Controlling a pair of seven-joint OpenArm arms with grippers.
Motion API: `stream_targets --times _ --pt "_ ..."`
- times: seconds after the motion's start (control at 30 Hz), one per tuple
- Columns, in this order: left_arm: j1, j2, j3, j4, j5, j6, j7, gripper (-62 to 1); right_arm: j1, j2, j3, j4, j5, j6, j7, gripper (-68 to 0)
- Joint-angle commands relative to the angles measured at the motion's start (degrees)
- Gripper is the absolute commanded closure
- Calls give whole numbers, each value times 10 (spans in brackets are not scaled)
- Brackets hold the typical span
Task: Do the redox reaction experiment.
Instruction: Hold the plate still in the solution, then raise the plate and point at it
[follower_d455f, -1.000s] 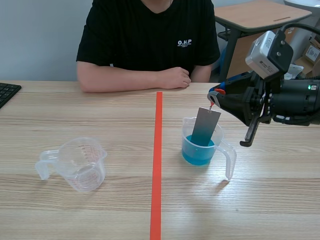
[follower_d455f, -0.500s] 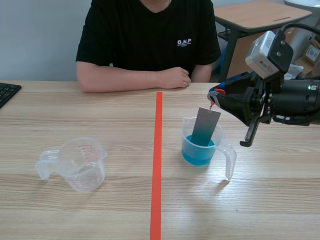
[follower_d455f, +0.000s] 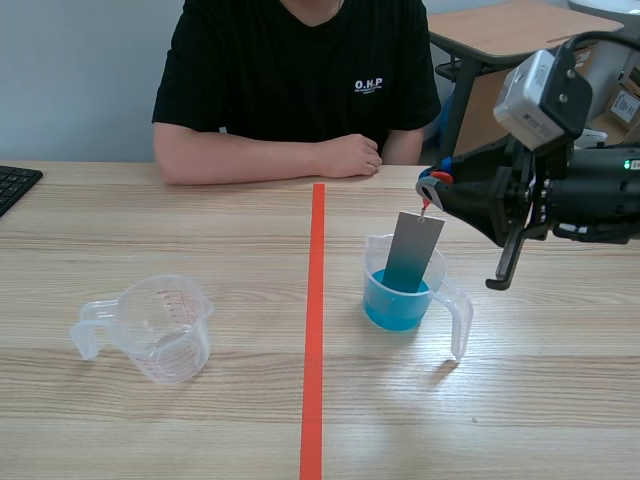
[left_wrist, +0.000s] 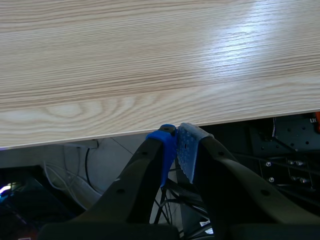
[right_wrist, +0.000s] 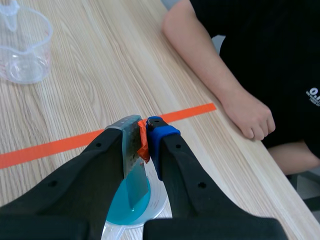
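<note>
Table (follower_d455f: 200, 230): 1 jug of blue liquid (follower_d455f: 461, 312) right of the tape line (follower_d455f: 316, 330), 1 empty jug (follower_d455f: 165, 330) left. Right gripper (follower_d455f: 428, 190): clamped on top of 1 grey plate (follower_d455f: 413, 252), its lower end dipped in that jug. Left gripper (left_wrist: 176, 145): fingers together, holding nothing, past the table edge.

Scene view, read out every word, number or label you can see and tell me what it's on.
"O.H.P": white print on the chest of the person's black T-shirt.
Red scale markings on the empty clear plastic measuring jug: too small to read.
Keys of the black keyboard: too small to read.
</note>
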Motion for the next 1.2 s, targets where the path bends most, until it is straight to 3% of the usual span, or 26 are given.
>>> stream_targets --times 0.0,0.37,0.93,1.17 --pt "-2 2 3 6 -2 -1 -6 -49 13 17 5 20 16 3 6 -15" --pt "-2 1 3 6 -2 -1 -6 -49 13 59 7 87 85 3 -25 -15" --pt "-2 2 3 6 -2 -2 -6 -49 11 107 46 168 212 3 -112 -15" --pt "-2 2 3 6 -2 -2 9 -49 -19 116 90 203 257 3 -150 -15"
